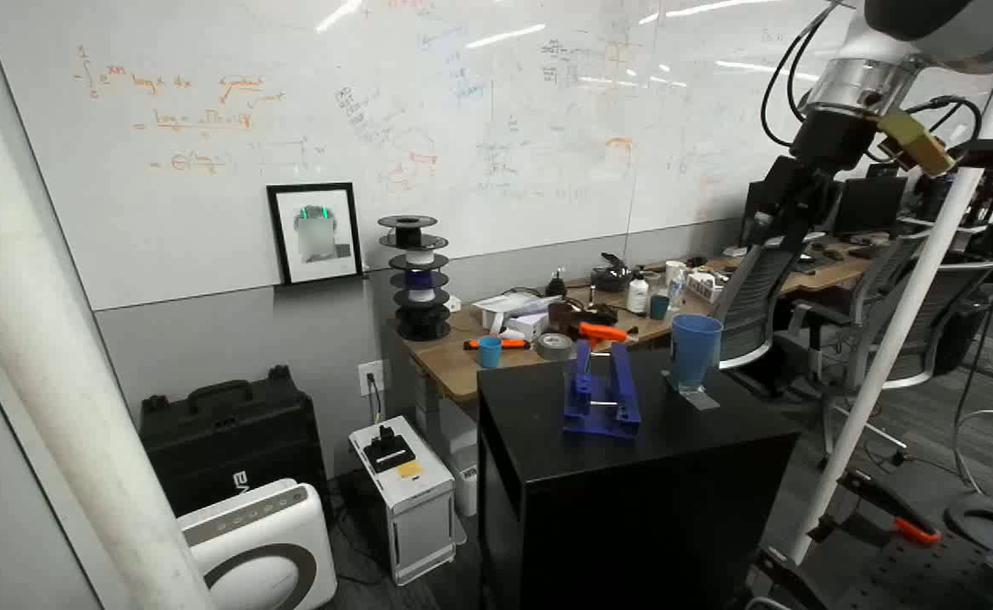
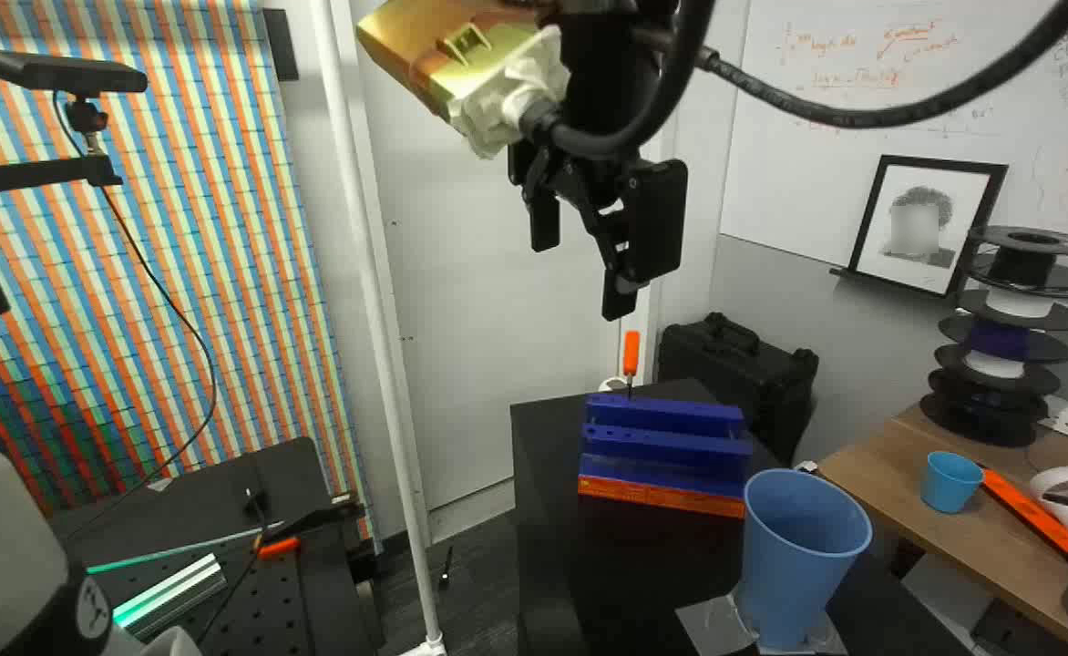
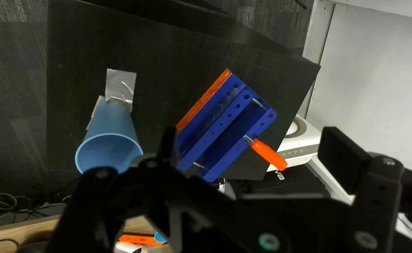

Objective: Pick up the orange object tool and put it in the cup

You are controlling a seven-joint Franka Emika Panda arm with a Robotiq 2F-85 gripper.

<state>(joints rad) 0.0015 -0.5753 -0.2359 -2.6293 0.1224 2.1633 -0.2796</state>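
Two black fingers (image 3: 343, 158) stand wide apart on the Robotiq gripper (image 2: 582, 266), with nothing held between them and no contact with anything that shows. Framed by the gap in the wrist view, yet below and apart from the tips, is the orange-handled screwdriver (image 3: 269, 154); in an exterior view it stands nearly upright, its shank (image 2: 629, 384) seemingly set in a hole of the dark blue two-railed rack (image 2: 666, 444). The step in hand, I judge, is the reach for this tool, the grasp not yet made. Next the gripper should come down over the handle, a finger to each side, pinch it, and lift straight so that the shank clears the rack before any sideways travel. Apart from the rack, on the same black cabinet (image 1: 539, 432), the light-blue tumbler (image 2: 791, 574) stands upright, mouth up, with silver tape (image 3: 120, 82) at its foot, probably fixing it down.
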